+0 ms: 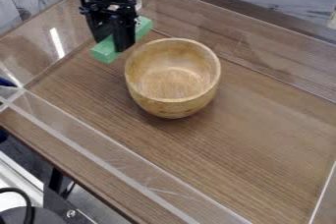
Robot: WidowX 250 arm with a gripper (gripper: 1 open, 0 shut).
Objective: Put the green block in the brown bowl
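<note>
So the gripper (116,41) is pointing straight down with its black fingers pinched shut across the middle of the green block (121,39), and the block's ends stick out either side of them. Grabbing it at the middle makes sense to me, since a long flat bar would probably tip if held by one end. The block looks lifted off the wooden table (250,149), hanging just left of and a bit beyond the brown bowl (172,77), close to its far-left rim. The bowl is empty and sits upright in the middle of the table, inside the clear walls around it. My guess is that it needs to get over the opening before letting go, otherwise the bar could catch that thick rim.
</note>
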